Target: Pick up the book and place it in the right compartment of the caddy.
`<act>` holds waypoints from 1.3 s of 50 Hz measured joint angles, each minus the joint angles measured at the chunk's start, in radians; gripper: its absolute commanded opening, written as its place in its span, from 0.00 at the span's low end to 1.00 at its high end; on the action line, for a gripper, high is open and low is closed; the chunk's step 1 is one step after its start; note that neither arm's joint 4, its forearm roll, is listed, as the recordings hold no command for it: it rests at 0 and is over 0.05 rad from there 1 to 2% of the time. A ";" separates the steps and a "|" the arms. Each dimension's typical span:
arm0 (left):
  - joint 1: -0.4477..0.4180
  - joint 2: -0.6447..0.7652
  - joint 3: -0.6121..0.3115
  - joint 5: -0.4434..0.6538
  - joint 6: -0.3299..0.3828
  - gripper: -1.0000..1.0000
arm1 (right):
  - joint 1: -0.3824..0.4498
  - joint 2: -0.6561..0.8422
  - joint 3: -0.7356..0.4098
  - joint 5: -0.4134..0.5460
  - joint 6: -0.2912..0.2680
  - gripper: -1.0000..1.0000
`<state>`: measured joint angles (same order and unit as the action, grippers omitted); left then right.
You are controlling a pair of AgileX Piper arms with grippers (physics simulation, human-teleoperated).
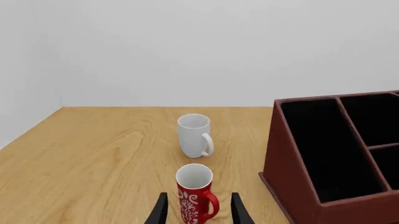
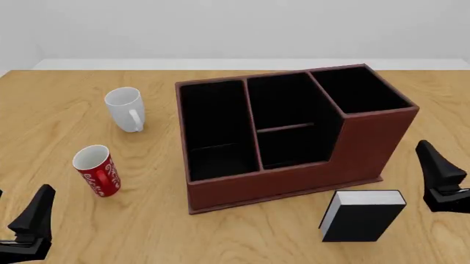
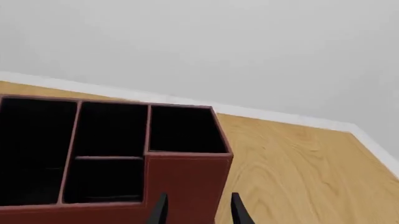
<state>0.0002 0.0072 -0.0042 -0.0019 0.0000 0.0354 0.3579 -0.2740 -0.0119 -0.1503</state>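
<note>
The wooden table (image 2: 59, 99) spreads under everything, and the reddish-brown caddy (image 2: 294, 179) sits at its middle, the tall end toward three o'clock. Its right compartment (image 2: 360, 91), the tallest square section, is black-lined and holds nothing, so no part of the placing is done.

The book (image 2: 362, 215) stands on the table just beside the caddy's near wall, at about five o'clock from the caddy's centre, black cover facing you and white page edges on its left side. You have yet to grasp it, lift it and lower it into that tall section.

A white mug (image 2: 125, 109) stands at nine o'clock from the caddy, and a red patterned mug (image 2: 97, 170) nearer you, at about eight o'clock.

Your right gripper (image 2: 439, 179) hangs near the book's three o'clock side, apart from it, fingers spread and holding nothing. Your left gripper (image 1: 198, 211) is likewise spread and unloaded, pointing at the red mug.

The book is out of the right wrist view, and both grippers are cut off at the front view's edges.
</note>
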 measured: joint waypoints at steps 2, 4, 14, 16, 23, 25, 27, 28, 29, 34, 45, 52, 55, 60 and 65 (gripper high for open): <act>0.000 0.000 0.000 0.000 0.000 1.00 | 0.005 0.038 -0.023 -0.006 -0.008 1.00; 0.000 0.000 0.000 0.000 0.000 1.00 | 0.010 0.072 -0.045 -0.009 -0.018 1.00; 0.000 0.000 0.000 0.000 0.000 1.00 | 0.076 0.210 -0.167 0.023 -0.100 1.00; 0.000 0.000 0.000 0.000 0.000 1.00 | 0.097 0.232 -0.187 0.036 -0.129 1.00; 0.000 0.000 0.000 0.000 0.000 1.00 | 0.171 0.292 -0.250 0.088 -0.261 1.00; 0.000 0.000 0.000 0.000 0.000 1.00 | 0.187 0.305 -0.271 0.105 -0.298 1.00; 0.000 0.000 0.000 0.000 0.000 1.00 | 0.203 0.316 -0.295 0.126 -0.331 1.00; 0.000 0.000 0.000 0.000 0.000 1.00 | 0.211 0.321 -0.306 0.137 -0.350 1.00; 0.000 0.000 0.000 0.000 0.000 1.00 | 0.220 0.326 -0.318 0.148 -0.367 1.00; 0.000 0.000 0.000 0.000 0.000 1.00 | 0.260 0.356 -0.398 0.225 -0.453 1.00; 0.000 0.000 0.000 0.000 0.000 1.00 | 0.335 0.436 -0.585 0.416 -0.610 1.00; 0.000 0.000 0.000 0.000 0.000 1.00 | 0.381 0.484 -0.699 0.559 -0.681 1.00; 0.000 0.000 0.000 0.000 0.000 1.00 | 0.383 0.513 -0.750 0.619 -0.717 1.00; 0.000 0.000 0.000 0.000 0.000 1.00 | 0.378 0.556 -0.808 0.710 -0.778 1.00; 0.000 0.000 0.000 0.000 0.000 1.00 | 0.331 0.606 -0.857 0.837 -0.872 1.00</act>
<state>0.0002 0.0073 -0.0043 -0.0019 -0.0002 0.3669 0.9635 -1.1307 0.8251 -1.0218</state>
